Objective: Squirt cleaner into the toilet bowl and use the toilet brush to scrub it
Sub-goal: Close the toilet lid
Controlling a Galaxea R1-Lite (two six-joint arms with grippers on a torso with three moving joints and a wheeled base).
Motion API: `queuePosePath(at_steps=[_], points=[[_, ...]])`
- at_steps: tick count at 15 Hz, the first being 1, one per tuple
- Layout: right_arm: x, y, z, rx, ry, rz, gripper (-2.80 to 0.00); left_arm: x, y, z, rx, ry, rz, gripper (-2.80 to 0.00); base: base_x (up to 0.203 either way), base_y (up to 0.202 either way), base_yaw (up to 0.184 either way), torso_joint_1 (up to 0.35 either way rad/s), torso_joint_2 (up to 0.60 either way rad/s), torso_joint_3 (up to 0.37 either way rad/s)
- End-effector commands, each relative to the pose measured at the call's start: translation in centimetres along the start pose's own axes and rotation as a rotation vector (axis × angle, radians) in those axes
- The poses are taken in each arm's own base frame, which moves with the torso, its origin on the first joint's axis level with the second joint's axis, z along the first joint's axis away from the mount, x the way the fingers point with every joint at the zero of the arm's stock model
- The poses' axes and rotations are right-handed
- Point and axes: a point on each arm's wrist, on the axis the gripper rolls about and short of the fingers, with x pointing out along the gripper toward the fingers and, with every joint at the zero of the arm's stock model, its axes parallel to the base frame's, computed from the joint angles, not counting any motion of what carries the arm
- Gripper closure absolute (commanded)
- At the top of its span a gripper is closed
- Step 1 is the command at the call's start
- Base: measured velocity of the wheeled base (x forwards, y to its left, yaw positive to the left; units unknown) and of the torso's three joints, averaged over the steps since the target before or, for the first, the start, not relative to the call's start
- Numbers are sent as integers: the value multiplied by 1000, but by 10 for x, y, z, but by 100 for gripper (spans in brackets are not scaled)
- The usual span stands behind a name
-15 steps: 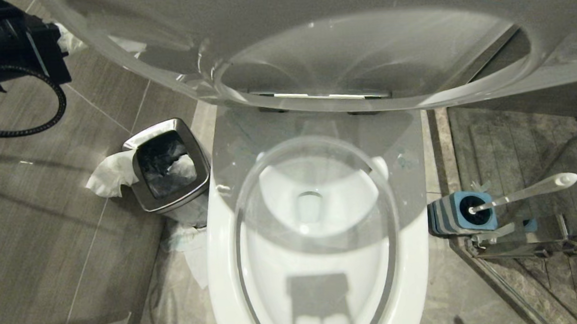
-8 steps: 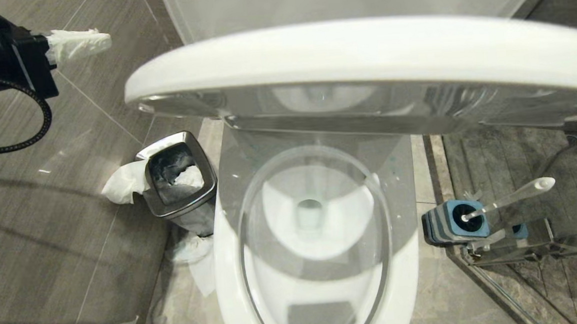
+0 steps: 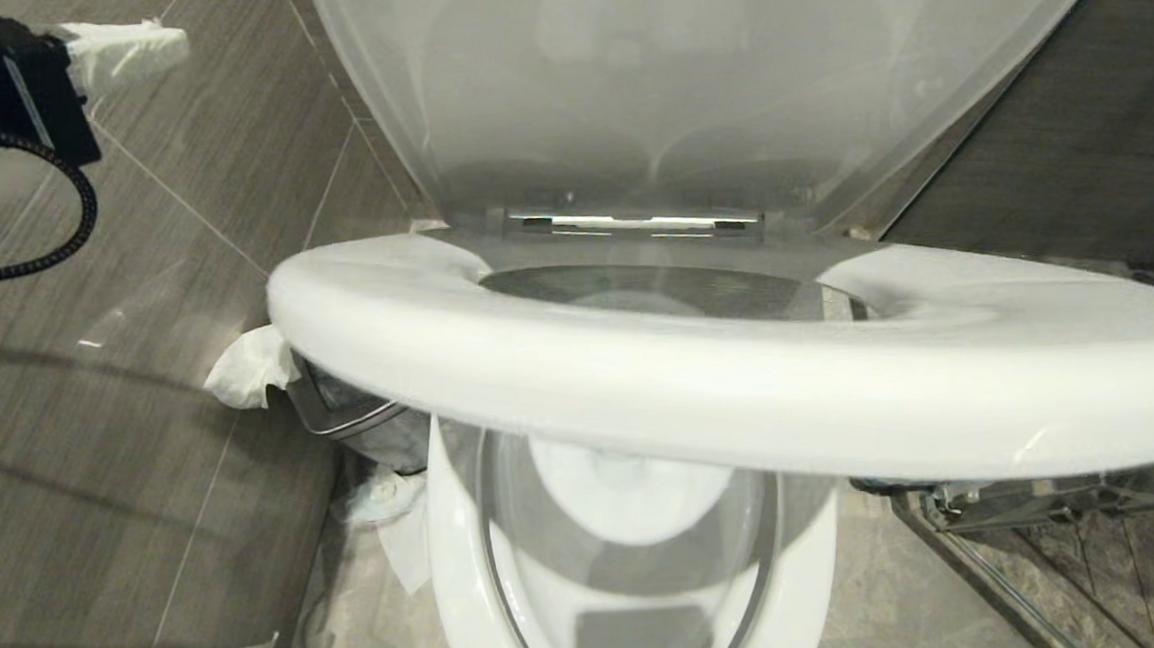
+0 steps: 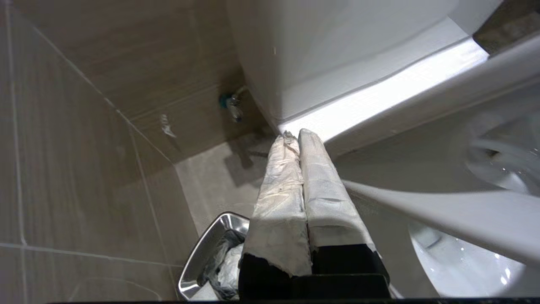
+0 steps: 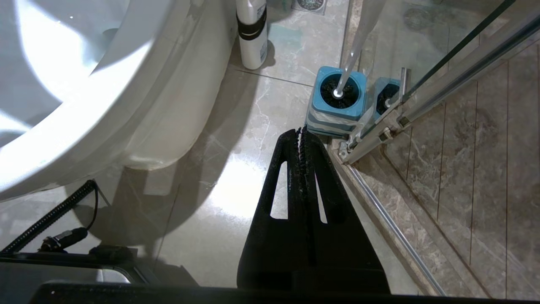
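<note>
Hovering far left of the toilet bowl (image 3: pixel 469 531), left gripper (image 3: pixel 125 51) has its paper-wrapped fingers pressed together, holding nothing. Seat (image 3: pixel 741 384) is half-raised over the bowl. Right gripper (image 5: pixel 301 135) closed and empty above the floor, toilet brush (image 5: pixel 337 95) in its holder just beyond.

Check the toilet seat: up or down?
Partway: the seat hangs tilted between the raised lid and the bowl, resting on neither.

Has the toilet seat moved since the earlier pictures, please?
Yes. The toilet seat has swung down from near the raised lid and now hangs partway over the toilet bowl.
</note>
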Motion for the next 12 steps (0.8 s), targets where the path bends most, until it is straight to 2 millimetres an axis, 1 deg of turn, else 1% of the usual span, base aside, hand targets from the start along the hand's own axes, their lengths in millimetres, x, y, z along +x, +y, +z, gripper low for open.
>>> queuePosePath(at_steps=[1,2,4,6,7,8,9,10,12], points=[[0,0,0,0,0,1,0,-1,2,6,0,-11,25,0,0,0,0,0,0,0],[0,0,0,0,0,1,0,-1,2,11,-3,-23,43,0,0,0,0,0,0,0],[0,0,0,0,0,1,0,-3,5,32,-63,-72,71,0,0,0,0,0,0,0],[0,0,0,0,1,1,0,-5,4,52,-192,-100,47,0,0,0,0,0,0,0],[0,0,0,0,0,1,0,-5,0,62,-278,-112,16,0,0,0,0,0,0,0],[0,0,0,-2,0,1,0,-5,-6,67,-355,-110,-31,0,0,0,0,0,0,0],[0,0,0,0,0,1,0,-5,-11,67,-394,-87,-83,0,0,0,0,0,0,0],[0,0,0,0,0,1,0,-8,-13,67,-409,-64,-116,0,0,0,0,0,0,0],[0,0,0,0,0,1,0,-17,-15,79,-408,-67,-174,0,0,0,0,0,0,0]])
